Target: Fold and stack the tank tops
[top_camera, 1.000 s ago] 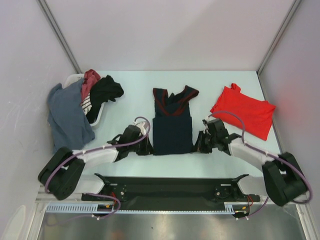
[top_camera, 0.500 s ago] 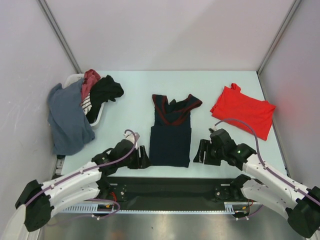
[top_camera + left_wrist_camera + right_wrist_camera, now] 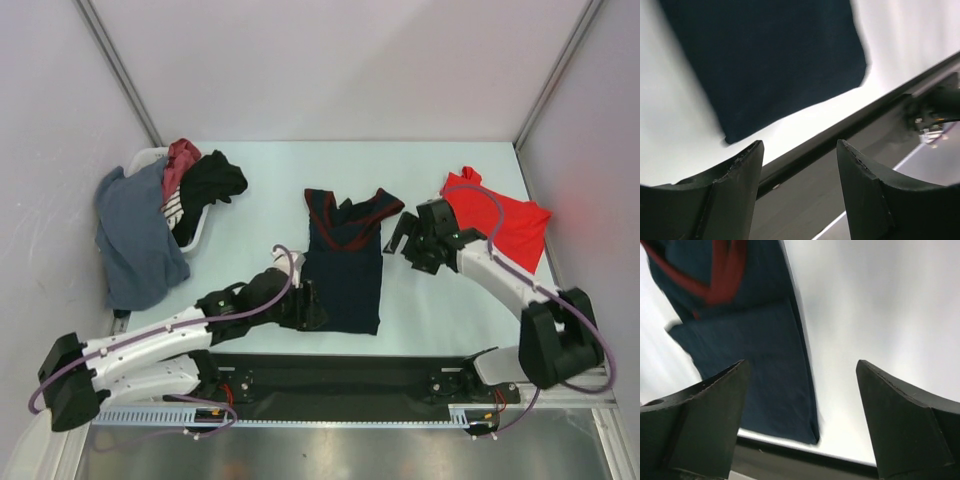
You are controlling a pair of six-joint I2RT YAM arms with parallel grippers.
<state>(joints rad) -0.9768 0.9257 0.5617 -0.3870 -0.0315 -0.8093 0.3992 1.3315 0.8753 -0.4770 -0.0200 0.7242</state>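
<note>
- My left claw [image 3: 308, 304]: jaws apart, empty, at the near left corner of the navy tank top [image 3: 342, 270].
- My right claw [image 3: 403, 236]: jaws wide, empty, between the navy tank top and the red tank top [image 3: 505, 228].
- White basket [image 3: 143, 157]: far left, heaped with clothes [image 3: 135, 235].

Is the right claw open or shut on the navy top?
Open. In the wrist view the right claw has its fingers wide apart with nothing between them; the navy top lies on the table.

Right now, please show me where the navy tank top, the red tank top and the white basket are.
navy tank top [image 3: 342, 272]: top external view, middle of its body.
red tank top [image 3: 520, 226]: top external view, its right half.
white basket [image 3: 196, 233]: top external view, its near rim.
</note>
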